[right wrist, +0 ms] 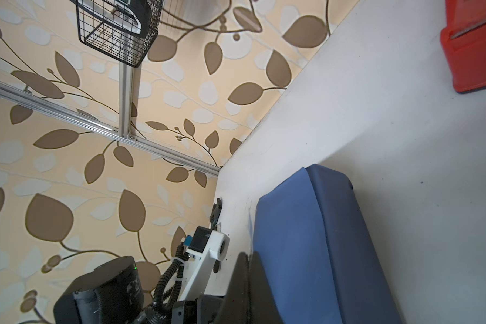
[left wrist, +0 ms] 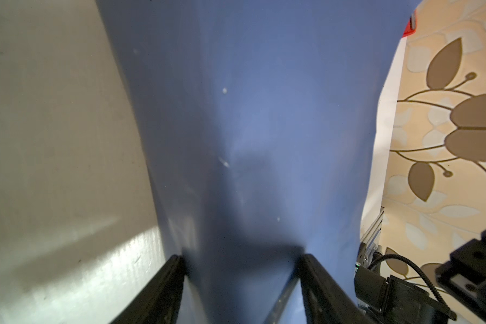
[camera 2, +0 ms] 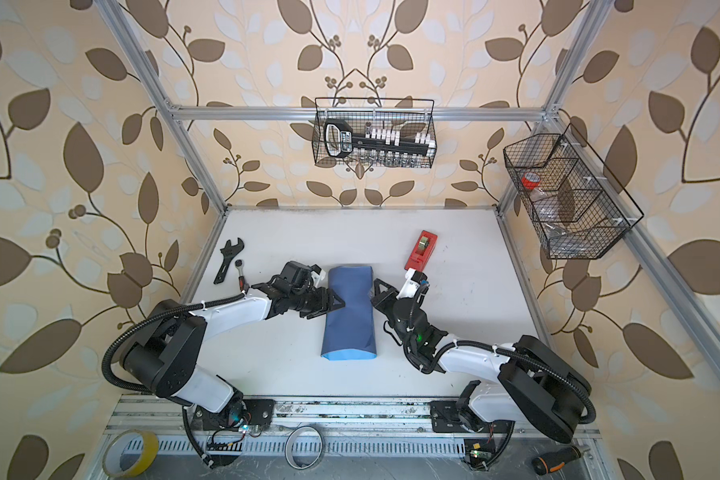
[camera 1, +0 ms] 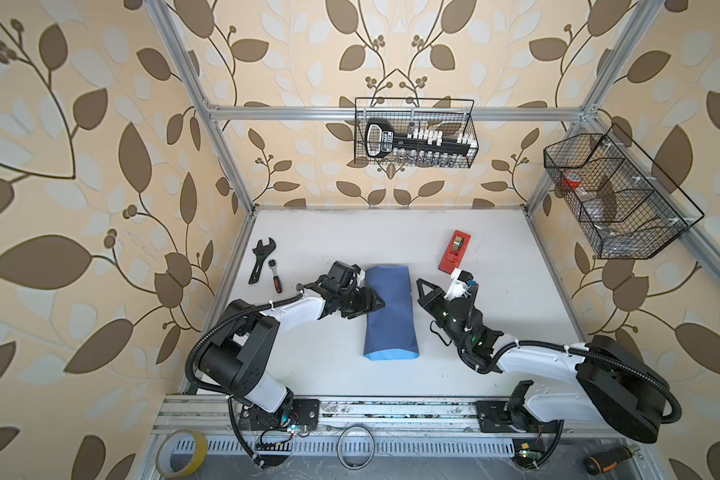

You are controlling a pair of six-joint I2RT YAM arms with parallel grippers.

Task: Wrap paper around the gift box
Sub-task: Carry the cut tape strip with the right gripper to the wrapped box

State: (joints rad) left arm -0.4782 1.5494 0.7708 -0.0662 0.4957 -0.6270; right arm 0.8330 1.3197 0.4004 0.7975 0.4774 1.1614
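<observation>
The large thin sheet of paper [camera 1: 387,311], slate-blue outside and sky-blue at its open near end, lies folded into a long sleeve on the white table [camera 1: 516,299]. It sits near the red plastic tape dispenser [camera 1: 454,251], on the dispenser's left-arm side. You cannot see the dark gift box; judge it to be inside the sleeve.

Your left gripper [camera 1: 373,307] is over the edge of the sleeve that faces away from the dispenser. Its jaws are spread, with paper running between them in the left wrist view. Whether the pads bear down on the paper cannot be told.

Your right gripper [camera 1: 422,289] is pressed together and empty. It sits between the dispenser and the sleeve, just beside the paper.

The step looks like securing the lengthwise overlap.
- Press down through the left claw rather than pinching, because thin paper creases and springs back.
- Keep that pressure steady and do not slide sideways, or the box may shift inside.
- Spread the right claw before it reaches toward the dispenser.
- Approach the tape's free end, not the dispenser's body.
</observation>
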